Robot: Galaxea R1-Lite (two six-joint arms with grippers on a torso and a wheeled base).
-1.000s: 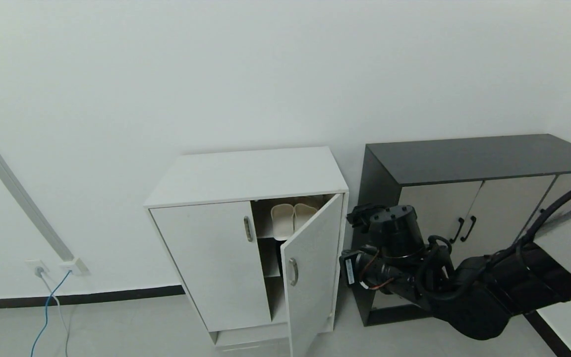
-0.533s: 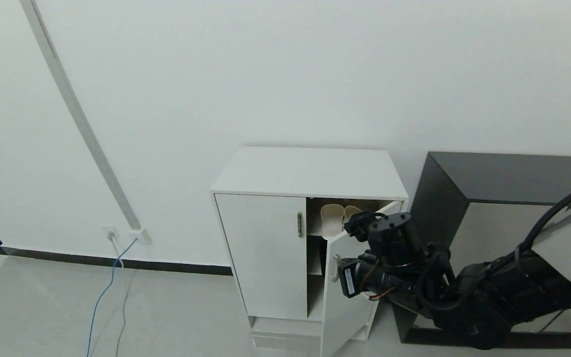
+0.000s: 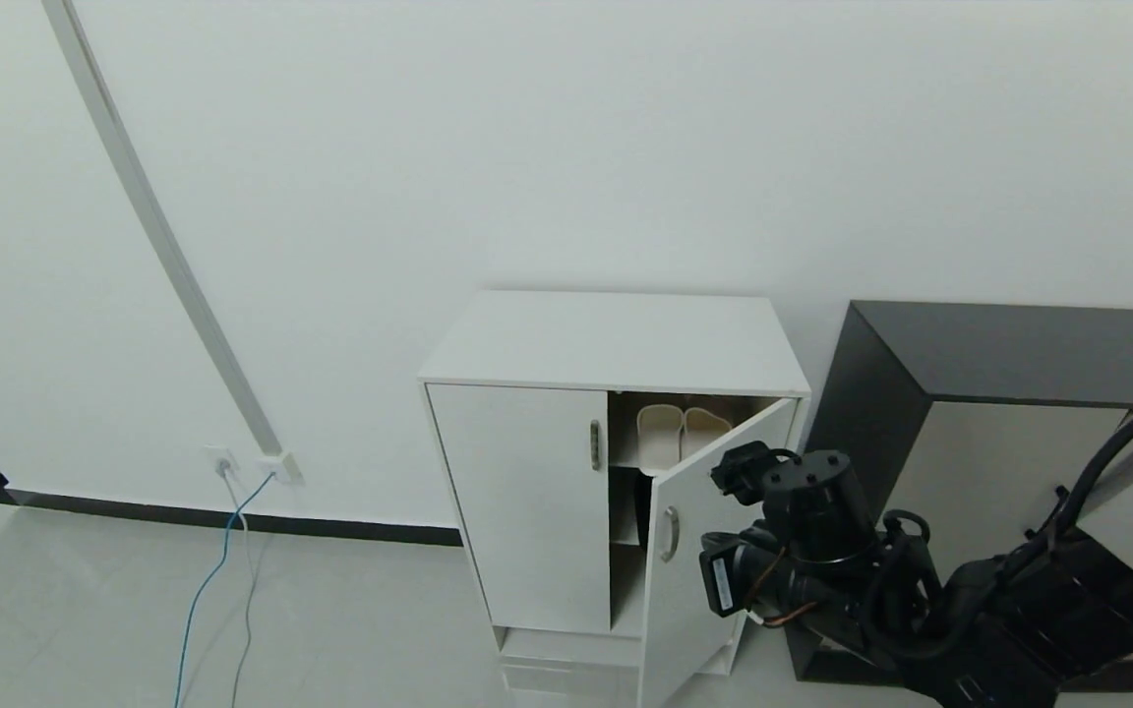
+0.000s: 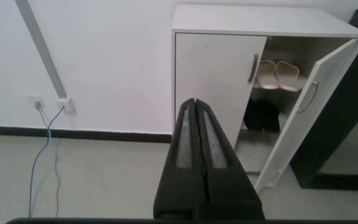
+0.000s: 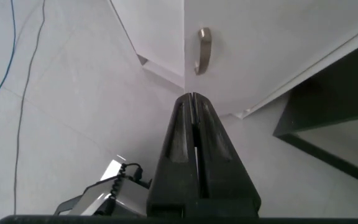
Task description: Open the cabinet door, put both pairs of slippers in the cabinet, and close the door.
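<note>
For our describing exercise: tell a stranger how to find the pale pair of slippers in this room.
Find the white cabinet against the wall, left of the black cabinet. Behind its open right door, the pale slippers sit on the top shelf; the pair below is dark.

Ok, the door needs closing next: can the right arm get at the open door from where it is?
Probably yes. The right gripper, shut, points at the outer face of the open door, near its handle, with nothing between them.
</note>
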